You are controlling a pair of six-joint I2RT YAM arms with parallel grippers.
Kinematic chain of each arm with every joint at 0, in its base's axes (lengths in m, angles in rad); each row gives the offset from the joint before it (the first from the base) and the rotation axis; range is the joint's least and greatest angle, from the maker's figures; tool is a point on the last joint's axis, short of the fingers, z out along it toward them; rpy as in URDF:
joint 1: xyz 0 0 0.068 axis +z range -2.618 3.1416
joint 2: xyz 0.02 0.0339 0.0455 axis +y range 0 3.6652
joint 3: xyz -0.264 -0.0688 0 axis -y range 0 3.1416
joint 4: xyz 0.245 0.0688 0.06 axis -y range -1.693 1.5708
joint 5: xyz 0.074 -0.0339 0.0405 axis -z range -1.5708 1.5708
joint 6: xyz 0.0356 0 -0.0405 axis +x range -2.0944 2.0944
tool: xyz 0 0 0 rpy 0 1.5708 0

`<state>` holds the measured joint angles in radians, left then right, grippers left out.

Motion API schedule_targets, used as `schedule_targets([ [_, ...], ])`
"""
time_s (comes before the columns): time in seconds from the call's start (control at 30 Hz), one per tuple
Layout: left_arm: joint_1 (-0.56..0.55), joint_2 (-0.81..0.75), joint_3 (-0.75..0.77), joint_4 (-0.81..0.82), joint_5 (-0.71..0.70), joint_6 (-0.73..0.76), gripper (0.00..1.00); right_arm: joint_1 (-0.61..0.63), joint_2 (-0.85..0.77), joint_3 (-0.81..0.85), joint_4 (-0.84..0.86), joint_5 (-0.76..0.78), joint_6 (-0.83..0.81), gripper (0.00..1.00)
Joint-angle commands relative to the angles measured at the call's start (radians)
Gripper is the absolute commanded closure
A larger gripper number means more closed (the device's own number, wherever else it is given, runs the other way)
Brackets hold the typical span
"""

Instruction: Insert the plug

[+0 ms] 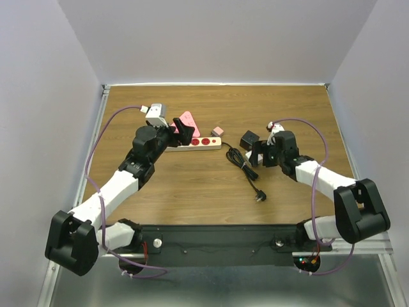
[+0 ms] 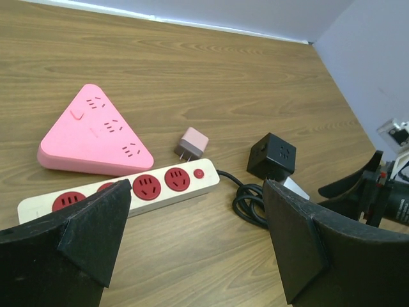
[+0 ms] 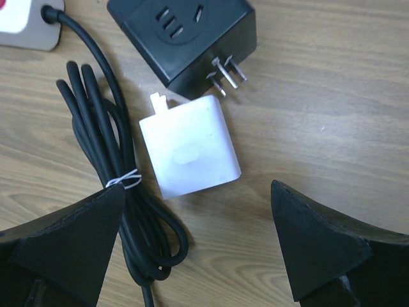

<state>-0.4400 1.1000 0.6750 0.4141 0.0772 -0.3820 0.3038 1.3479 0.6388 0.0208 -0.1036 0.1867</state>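
Right wrist | right gripper spread over white plug | left gripper spread

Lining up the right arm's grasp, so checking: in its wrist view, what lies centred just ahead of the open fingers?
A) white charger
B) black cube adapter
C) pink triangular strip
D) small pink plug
A: the white charger lies flat on the wood, centred ahead of the open right gripper, with the black cube adapter beyond it and the bundled cable beside it.
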Motion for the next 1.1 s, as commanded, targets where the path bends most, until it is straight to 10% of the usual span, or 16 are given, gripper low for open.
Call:
schedule_targets([
  [0.0, -0.008, 0.012, 0.066, 0.014, 0.01, 0.018, 0.06, 0.02, 0.008, 0.041, -0.012, 0.033, -0.016, 0.0],
  [0.77, -0.085, 0.115, 0.156, -0.023, 0.058, 0.038, 0.06, 0.058, 0.192, 0.114, 0.004, 0.16, -0.055, 0.03],
  [0.93, -0.091, 0.1, 0.156, -0.032, 0.061, 0.051, 0.06, 0.057, 0.214, 0.121, 0.004, 0.113, -0.062, 0.22],
  [1.07, -0.091, 0.086, 0.166, -0.06, 0.079, 0.054, 0.06, 0.057, 0.189, 0.108, 0.002, 0.108, -0.069, 0.58],
])
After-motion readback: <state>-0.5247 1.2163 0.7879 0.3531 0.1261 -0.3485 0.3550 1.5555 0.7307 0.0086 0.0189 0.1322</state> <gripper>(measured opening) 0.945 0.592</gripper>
